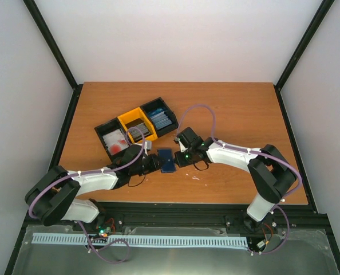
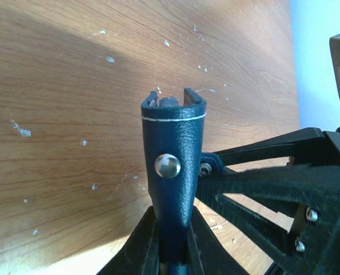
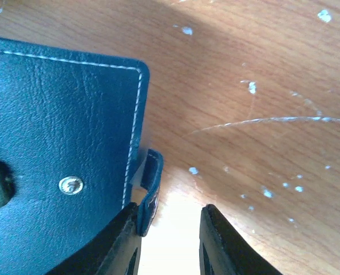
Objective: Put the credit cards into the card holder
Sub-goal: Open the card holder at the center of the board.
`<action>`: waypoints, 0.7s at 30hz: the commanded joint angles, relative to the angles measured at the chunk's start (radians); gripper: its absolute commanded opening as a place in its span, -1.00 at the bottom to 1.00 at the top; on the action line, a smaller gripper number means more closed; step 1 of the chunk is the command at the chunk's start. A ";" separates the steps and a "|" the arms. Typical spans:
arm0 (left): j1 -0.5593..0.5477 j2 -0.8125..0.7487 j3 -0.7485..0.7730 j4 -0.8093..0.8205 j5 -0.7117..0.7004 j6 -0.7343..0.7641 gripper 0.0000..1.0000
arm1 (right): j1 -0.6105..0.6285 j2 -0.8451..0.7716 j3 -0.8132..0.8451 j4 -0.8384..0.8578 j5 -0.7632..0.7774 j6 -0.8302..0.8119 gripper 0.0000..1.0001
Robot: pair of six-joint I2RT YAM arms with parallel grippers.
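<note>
Holding the small navy-blue leather folding card holder (image 2: 173, 149) clamped in my left gripper (image 2: 171, 229), mid-table; right gripper (image 3: 170, 240) jaws apart, empty, holder's snap tab (image 3: 151, 183) just beside one finger.

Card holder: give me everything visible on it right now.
The card holder is dark navy and grained like leather, with white edge stitching, a silver snap stud and a small strap tab. It is folded, its layered edge showing at the far end. The left tool pinches its near end, apparently holding it above the wooden table. The open right tool sits by the tab; whether it touches is unclear.
</note>
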 commanded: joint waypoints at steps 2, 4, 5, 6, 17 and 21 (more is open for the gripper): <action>0.000 0.013 0.037 0.052 0.029 0.030 -0.99 | 0.002 -0.001 -0.004 0.040 0.055 0.030 -0.52; 0.000 0.020 0.039 0.060 0.040 0.031 -0.99 | 0.001 0.010 0.000 0.052 0.045 0.031 -0.54; 0.000 0.023 0.040 0.063 0.043 0.031 -0.99 | 0.000 0.018 0.003 0.056 0.038 0.031 -0.54; 0.000 0.025 0.040 0.068 0.049 0.030 -0.99 | 0.000 0.024 0.007 0.062 0.027 0.030 -0.53; 0.000 0.025 0.037 0.057 0.031 0.023 -0.44 | -0.001 -0.012 -0.020 0.057 -0.032 0.037 -0.95; 0.000 0.039 0.049 -0.011 -0.014 0.012 0.28 | -0.001 -0.067 -0.009 -0.007 -0.044 0.046 -0.94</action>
